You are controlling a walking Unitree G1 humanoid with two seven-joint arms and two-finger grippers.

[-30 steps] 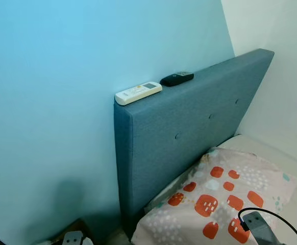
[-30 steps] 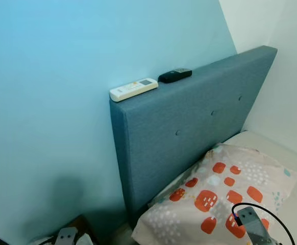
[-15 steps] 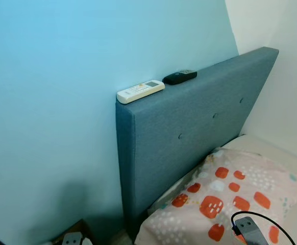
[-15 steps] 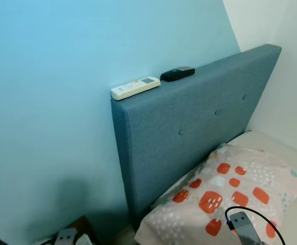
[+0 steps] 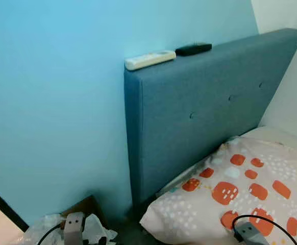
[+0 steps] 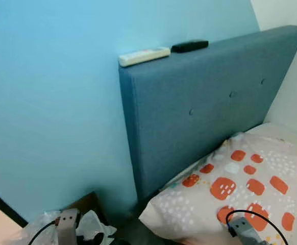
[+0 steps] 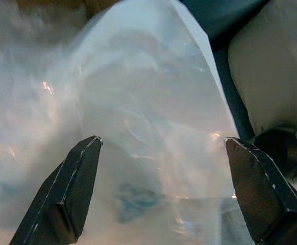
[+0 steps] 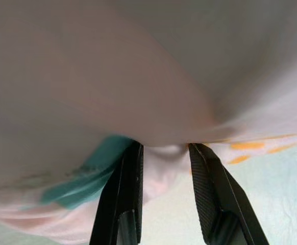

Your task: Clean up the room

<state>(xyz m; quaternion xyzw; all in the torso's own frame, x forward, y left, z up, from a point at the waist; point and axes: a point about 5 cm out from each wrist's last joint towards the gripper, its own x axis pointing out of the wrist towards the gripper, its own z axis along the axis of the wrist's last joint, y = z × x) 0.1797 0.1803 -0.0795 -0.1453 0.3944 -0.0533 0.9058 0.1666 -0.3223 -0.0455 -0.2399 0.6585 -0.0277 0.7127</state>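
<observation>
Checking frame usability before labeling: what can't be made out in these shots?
- Right gripper, right wrist view: pillow fabric pressed too close, blurred; whether it is pinched is unclear.
- Clear plastic bag, left wrist view: contents just a blurred dark smudge.
- White remote and black remote on the headboard, left eye view: buttons too small.
- Both arms cut off by the bottom edge.

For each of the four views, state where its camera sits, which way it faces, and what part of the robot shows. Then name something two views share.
Left eye: on the head, looking down at the headboard; both wrists at the lower edge.
Right eye: beside it, same scene; shares the white remote and pillow.
Left wrist: along the open left gripper at a plastic bag.
Right wrist: along the right gripper, close against the pillow.
</observation>
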